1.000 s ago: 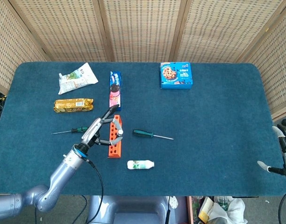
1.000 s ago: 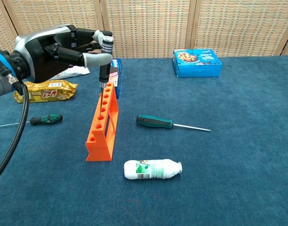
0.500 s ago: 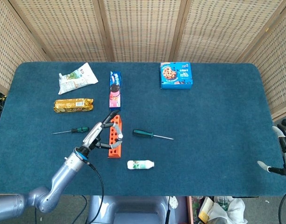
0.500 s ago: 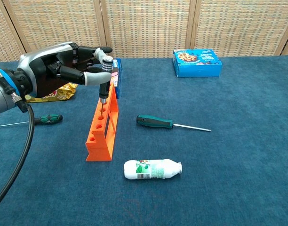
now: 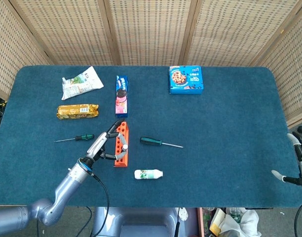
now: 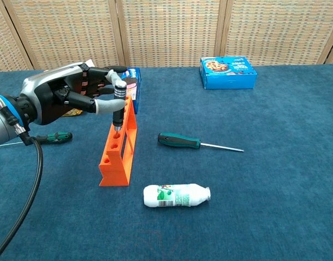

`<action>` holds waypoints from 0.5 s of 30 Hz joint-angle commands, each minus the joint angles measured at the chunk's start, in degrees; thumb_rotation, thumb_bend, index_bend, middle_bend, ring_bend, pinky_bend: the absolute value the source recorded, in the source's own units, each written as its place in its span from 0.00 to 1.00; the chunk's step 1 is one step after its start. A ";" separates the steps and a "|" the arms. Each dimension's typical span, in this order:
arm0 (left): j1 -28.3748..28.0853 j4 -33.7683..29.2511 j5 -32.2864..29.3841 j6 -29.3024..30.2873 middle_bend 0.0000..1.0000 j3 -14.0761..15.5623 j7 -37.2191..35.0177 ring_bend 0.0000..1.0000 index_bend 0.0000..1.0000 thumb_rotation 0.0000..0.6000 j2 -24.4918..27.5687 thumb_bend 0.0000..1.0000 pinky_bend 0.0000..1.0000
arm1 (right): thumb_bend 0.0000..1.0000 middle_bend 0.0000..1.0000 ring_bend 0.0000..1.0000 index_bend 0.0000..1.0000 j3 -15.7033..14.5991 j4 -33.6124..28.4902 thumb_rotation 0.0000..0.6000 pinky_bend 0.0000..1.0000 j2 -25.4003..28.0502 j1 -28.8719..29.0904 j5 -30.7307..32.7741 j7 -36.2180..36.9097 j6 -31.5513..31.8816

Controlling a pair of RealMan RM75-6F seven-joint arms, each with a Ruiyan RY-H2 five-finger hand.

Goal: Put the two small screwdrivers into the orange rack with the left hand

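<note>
- Lower and nearer than a second ago, the left hand (image 6: 74, 98) brings its small black-and-grey-handled screwdriver (image 6: 118, 103) down along the orange plastic rack (image 6: 118, 145), from the far holes toward the middle ones.
- Thumb and fingers pinch the screwdriver's handle; the other fingers stretch out past it.
- That screwdriver stands upright, long axis vertical, tip down right at a hole in the rack's top face; whether the tip is inside the hole cannot be told.
- In the head view the same left hand (image 5: 107, 144) covers the rack's left side, and the rack (image 5: 122, 150) runs away from the robot, near to far.
- A second small screwdriver with a green-and-black handle (image 6: 53, 137) lies flat on the blue cloth table (image 6: 275, 174) left of the rack, its thin shaft pointing left; the left arm partly hides it in the chest view.
- Right of the rack lies a larger dark green screwdriver (image 6: 198, 144), shaft pointing right.
- A white plastic bottle (image 6: 176, 196) lies on its side just in front of the rack.
- Farther back sit a blue cookie box (image 5: 186, 79), a long blue-and-pink biscuit pack (image 5: 121, 95), a gold snack wrapper (image 5: 78, 111) and a white-and-green pouch (image 5: 81, 83).
- At the table's right edge the right hand (image 5: 299, 168) shows only in part; its grip cannot be told.
</note>
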 commanded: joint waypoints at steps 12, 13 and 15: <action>0.62 2.12 1.55 0.92 0.00 0.97 -1.49 0.00 0.66 1.00 -0.93 0.36 0.00 | 0.00 0.00 0.00 0.00 -0.06 -0.05 1.00 0.00 -0.10 0.08 0.02 -0.31 -0.15; 0.70 2.34 1.59 1.00 0.00 1.04 -1.63 0.00 0.66 1.00 -1.03 0.36 0.00 | 0.00 0.00 0.00 0.00 -0.08 -0.06 1.00 0.00 -0.10 0.09 -0.04 -0.32 -0.15; 0.79 2.88 1.52 1.11 0.00 1.02 -1.98 0.00 0.66 1.00 -1.34 0.36 0.00 | 0.00 0.00 0.00 0.00 -0.14 -0.07 1.00 0.00 -0.08 0.08 -0.13 -0.33 -0.15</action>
